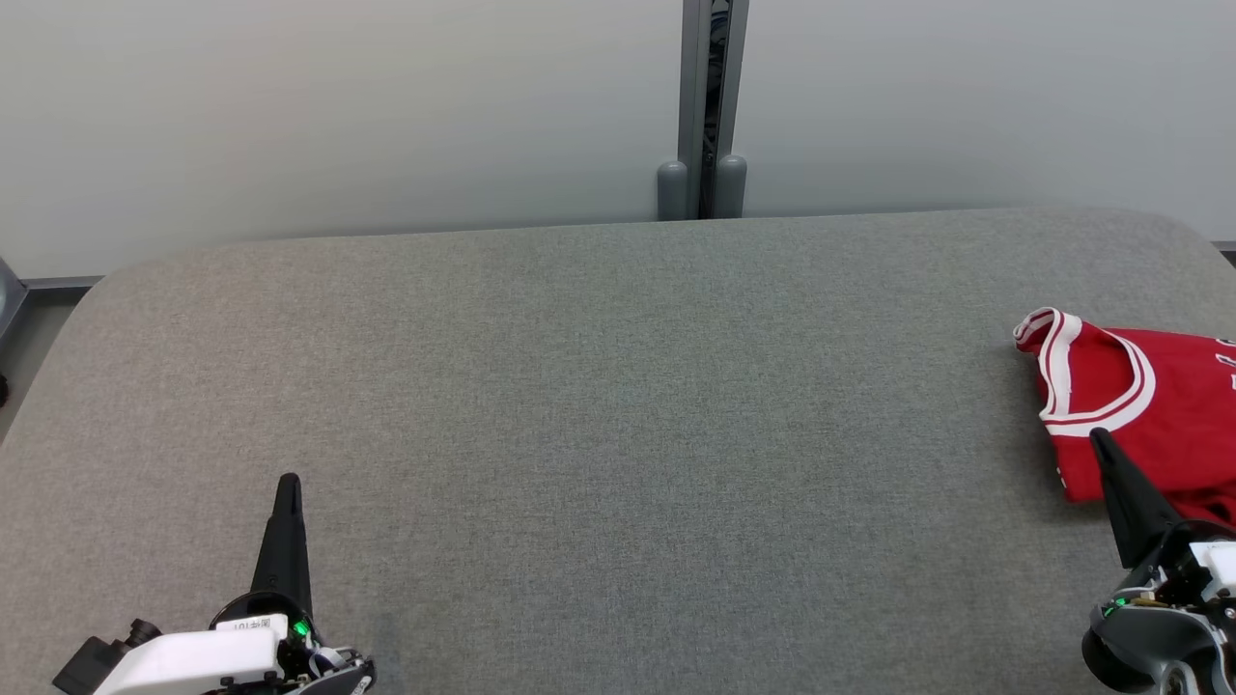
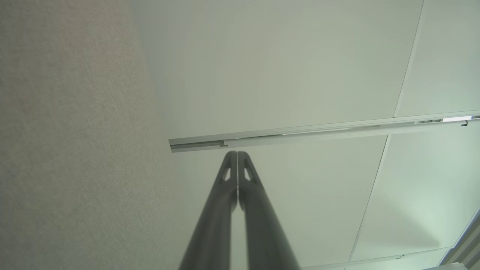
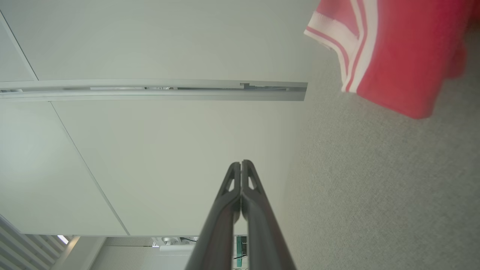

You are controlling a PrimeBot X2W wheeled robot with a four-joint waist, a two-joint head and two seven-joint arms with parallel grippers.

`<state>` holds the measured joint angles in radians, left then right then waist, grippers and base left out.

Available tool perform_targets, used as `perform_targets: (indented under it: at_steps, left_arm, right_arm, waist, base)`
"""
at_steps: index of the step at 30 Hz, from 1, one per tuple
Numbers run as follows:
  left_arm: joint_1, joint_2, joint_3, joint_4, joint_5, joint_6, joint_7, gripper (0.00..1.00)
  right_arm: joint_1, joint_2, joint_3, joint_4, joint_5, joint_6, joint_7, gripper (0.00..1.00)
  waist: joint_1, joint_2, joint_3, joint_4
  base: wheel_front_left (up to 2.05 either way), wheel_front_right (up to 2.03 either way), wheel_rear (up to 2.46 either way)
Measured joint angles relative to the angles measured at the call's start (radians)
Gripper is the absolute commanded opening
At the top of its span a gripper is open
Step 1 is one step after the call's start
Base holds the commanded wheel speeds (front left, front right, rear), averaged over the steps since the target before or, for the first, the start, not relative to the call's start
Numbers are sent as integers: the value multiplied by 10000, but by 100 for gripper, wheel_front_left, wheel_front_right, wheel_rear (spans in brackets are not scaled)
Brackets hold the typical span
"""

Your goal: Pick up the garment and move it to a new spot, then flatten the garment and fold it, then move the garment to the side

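The red garment (image 1: 1149, 415) with white-striped trim is seen at the counter (image 1: 618, 434) right edge, about midway between the far and near edges. Part of it is cut off by the picture's edge, so its full outline and long axis cannot be told. The trimmed opening is turned toward the counter's middle and the far edge. The visible left border looks fairly straight and compact.

The right claw (image 1: 1101, 439) is by far the nearer one. Its tip is set just at the garment's near-left border, and the garment lies to its right and toward the far edge. In the right wrist view, the right claw (image 3: 241, 163) is pointed at the wall and the garment (image 3: 405, 56) is off to its side, apart from the fingers, so no contact is judged. The fingers are pressed together and nothing is held.

The left claw (image 1: 289, 481) is parked near the near-left corner, well apart from the garment. In the left wrist view, the left claw (image 2: 237, 153) is fully closed and empty.

Stage not settled: the scene fits a garment waiting at the side to be picked up, and equally one folded and set aside. No move is bid on that basis.
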<state>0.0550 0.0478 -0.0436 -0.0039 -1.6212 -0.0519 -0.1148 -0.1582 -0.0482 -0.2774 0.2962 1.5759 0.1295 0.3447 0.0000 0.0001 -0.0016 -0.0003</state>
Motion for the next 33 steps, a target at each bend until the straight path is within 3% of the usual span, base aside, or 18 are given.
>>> perform_targets:
  at_steps: [33]
  left_arm:
    - [1,0,0,0,0,0,0,0]
  right_arm:
    - [0,0,2,0,0,-2,0,0]
  waist:
    - [0,0,0,0]
  base:
    - [0,0,0]
